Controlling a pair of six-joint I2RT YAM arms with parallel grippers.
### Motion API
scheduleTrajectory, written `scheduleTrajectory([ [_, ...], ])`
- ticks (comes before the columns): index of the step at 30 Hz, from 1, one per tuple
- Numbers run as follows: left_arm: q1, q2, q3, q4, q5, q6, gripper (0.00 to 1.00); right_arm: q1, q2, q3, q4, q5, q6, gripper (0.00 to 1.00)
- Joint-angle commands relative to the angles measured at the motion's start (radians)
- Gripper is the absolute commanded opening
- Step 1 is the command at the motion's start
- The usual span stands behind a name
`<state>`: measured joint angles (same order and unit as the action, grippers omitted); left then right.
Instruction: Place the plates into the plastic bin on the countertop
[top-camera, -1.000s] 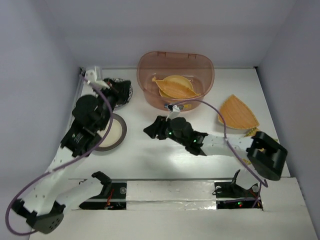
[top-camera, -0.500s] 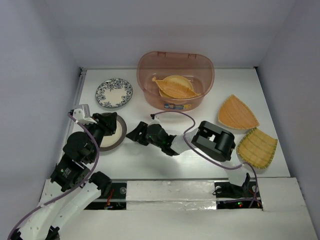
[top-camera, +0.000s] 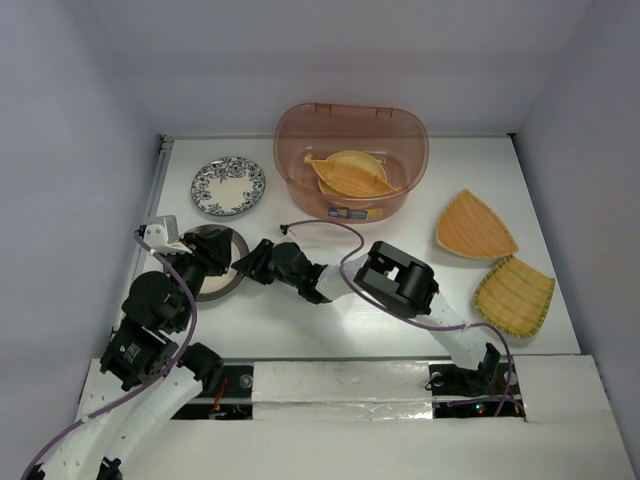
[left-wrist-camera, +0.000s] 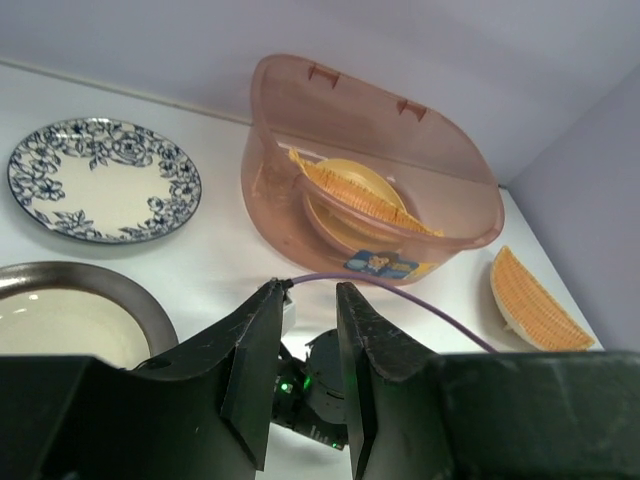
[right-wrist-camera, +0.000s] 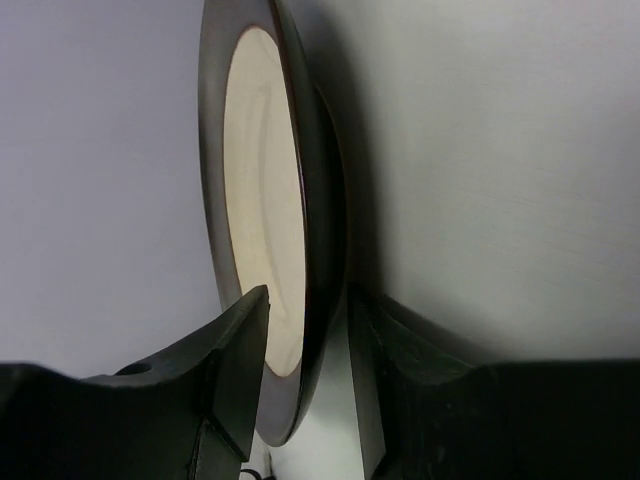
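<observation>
white countertop (top-camera: 250, 320), plastic bin (top-camera: 290, 170), label (left-wrist-camera: 383, 265) unreadable, left fingers (left-wrist-camera: 250, 380) narrow, right fingers (right-wrist-camera: 235, 370) astride metallic-rimmed plate (right-wrist-camera: 265, 180), grip unclear

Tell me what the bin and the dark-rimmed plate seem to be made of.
The bin looks like translucent pinkish plastic: the plates inside show through its wall. The dark-rimmed plate has a metallic-sheen rim and matte cream centre, perhaps glazed ceramic; uncertain.

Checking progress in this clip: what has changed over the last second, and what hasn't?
The right hand swept left from in front of the plastic bin to the metallic-rimmed plate, fingers now straddling its rim. The left hand drew back from the floral plate to the same plate. No plate moved; the bin stayed.
</observation>
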<state>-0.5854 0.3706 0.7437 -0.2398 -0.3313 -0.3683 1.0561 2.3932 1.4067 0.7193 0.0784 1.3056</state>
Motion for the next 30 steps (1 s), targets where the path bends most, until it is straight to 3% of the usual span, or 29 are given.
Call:
scheduleTrajectory([
  [1,0.039,-0.036,-0.013,0.079,0.035,0.028,0.26,0.012,0.017,0.058,-0.024,-0.002,0.021,0.43],
  [5,0.071,-0.05,-0.02,0.091,0.072,0.034,0.26,0.012,0.027,0.097,-0.063,-0.005,0.011,0.37],
  [6,0.085,-0.048,-0.02,0.094,0.077,0.035,0.26,0.012,0.03,0.098,-0.061,-0.008,0.014,0.32],
  [7,0.096,-0.047,-0.021,0.093,0.081,0.037,0.26,0.012,0.026,0.075,-0.046,-0.005,0.023,0.19],
  [11,0.096,-0.048,-0.02,0.086,0.069,0.037,0.26,0.012,-0.063,-0.067,0.078,0.02,0.023,0.0],
  [15,0.116,-0.079,-0.02,0.094,0.048,0.035,0.26,0.012,-0.218,-0.187,0.155,-0.017,-0.09,0.0],
  [18,0.136,-0.148,-0.015,0.082,-0.043,0.025,0.26,0.012,-0.409,-0.296,0.166,-0.013,-0.184,0.0],
  [22,0.156,-0.255,-0.053,0.125,-0.089,0.011,0.28,-0.03,-0.701,-0.39,0.056,0.047,-0.337,0.0],
  [23,0.156,-0.266,-0.056,0.129,-0.084,0.009,0.29,-0.072,-0.798,-0.394,0.028,0.049,-0.362,0.0],
  [27,0.156,-0.219,-0.049,0.12,-0.055,0.006,0.3,-0.244,-0.945,-0.368,-0.101,-0.063,-0.475,0.0],
  [30,0.165,-0.171,-0.038,0.108,-0.029,0.009,0.3,-0.394,-0.979,-0.301,-0.21,-0.152,-0.523,0.0],
])
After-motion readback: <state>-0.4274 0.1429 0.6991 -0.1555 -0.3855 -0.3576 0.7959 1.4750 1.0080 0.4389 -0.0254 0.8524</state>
